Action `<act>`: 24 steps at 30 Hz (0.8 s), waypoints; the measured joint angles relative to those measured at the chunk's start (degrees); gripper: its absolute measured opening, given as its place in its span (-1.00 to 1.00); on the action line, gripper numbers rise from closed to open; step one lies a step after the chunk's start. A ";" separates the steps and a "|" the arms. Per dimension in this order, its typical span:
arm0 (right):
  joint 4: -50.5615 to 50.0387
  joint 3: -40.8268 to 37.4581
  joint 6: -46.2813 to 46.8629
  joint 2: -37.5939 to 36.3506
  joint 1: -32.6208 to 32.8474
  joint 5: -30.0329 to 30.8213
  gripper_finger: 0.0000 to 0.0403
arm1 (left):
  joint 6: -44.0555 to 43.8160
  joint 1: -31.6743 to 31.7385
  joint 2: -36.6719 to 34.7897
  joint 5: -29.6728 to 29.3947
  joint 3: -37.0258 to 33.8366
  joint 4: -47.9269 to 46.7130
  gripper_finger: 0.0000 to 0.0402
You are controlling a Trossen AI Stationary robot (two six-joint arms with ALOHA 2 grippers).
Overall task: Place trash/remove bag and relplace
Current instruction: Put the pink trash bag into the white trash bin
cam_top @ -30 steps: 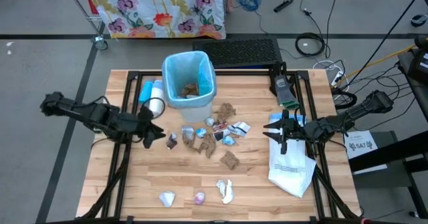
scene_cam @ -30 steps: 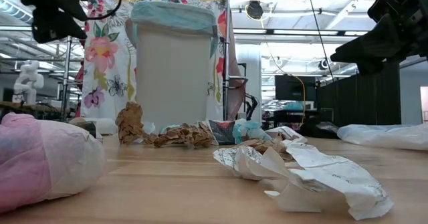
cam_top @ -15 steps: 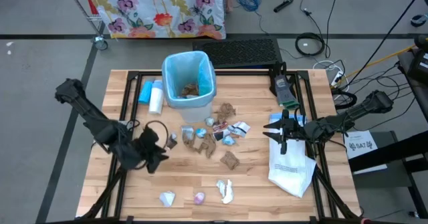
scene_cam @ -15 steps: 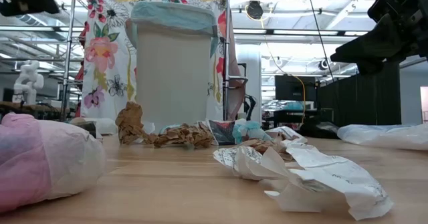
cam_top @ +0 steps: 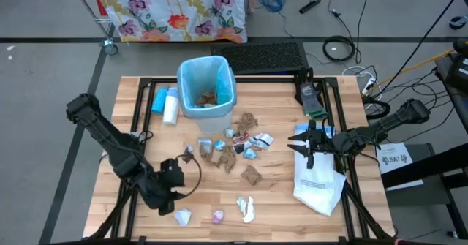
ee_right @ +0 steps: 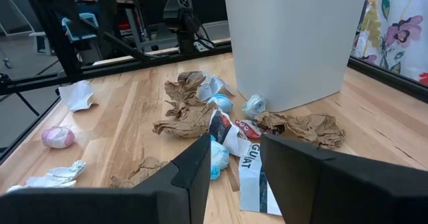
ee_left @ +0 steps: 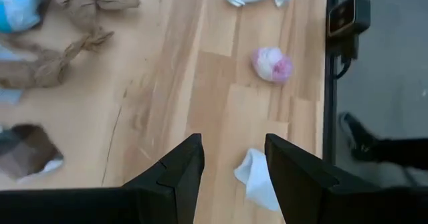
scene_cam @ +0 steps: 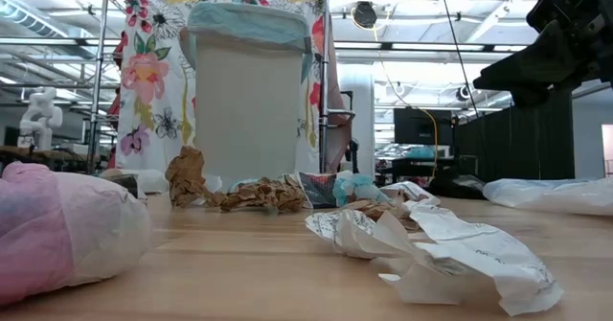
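The bin (cam_top: pixel 206 88) stands at the table's far middle, lined with the light-blue bag (cam_top: pixel 219 80), brown scraps inside it. Trash lies scattered in front of it (cam_top: pixel 227 148). Near the front edge lie a white scrap (cam_top: pixel 182 216) (ee_left: pixel 254 180), a pink one (cam_top: pixel 217 216) (ee_left: pixel 272 63) and another white one (cam_top: pixel 246 208). My left gripper (cam_top: pixel 172 195) (ee_left: pixel 231 164) hangs open, slanting down, just short of the first white scrap. My right gripper (cam_top: pixel 307 146) (ee_right: pixel 231 160) waits open above the white replacement bag (cam_top: pixel 318 179), which lies flat at the right.
A blue-and-white cylinder (cam_top: pixel 167 104) lies left of the bin. A pair of grey-and-black gloves lies at the far right of the table. Black frame rails run along both sides (cam_top: pixel 135 128). A floral cloth (cam_top: pixel 175 11) hangs beyond the far edge.
My left gripper has swung from beside the bin's left side toward the table's near edge, rolling as it went, and now hangs over the scraps at the front left. Its fingers stay open. The cylinder it covered shows again. Nothing on the table has moved.
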 joint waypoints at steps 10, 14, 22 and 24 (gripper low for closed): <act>0.02 -0.02 0.00 0.00 0.00 0.02 -0.39 | 28.22 3.70 7.53 10.52 0.02 11.75 -0.19; 0.02 -0.01 0.00 -0.01 0.00 0.02 -0.39 | 32.87 3.66 11.12 12.15 0.04 17.14 -0.19; 0.02 -0.02 0.00 -0.01 0.00 0.00 -0.39 | 42.83 3.66 19.39 14.73 0.04 27.79 -0.19; 0.02 -0.01 0.00 -0.02 0.00 0.02 -0.39 | 44.18 3.66 21.15 14.35 0.04 29.49 -0.19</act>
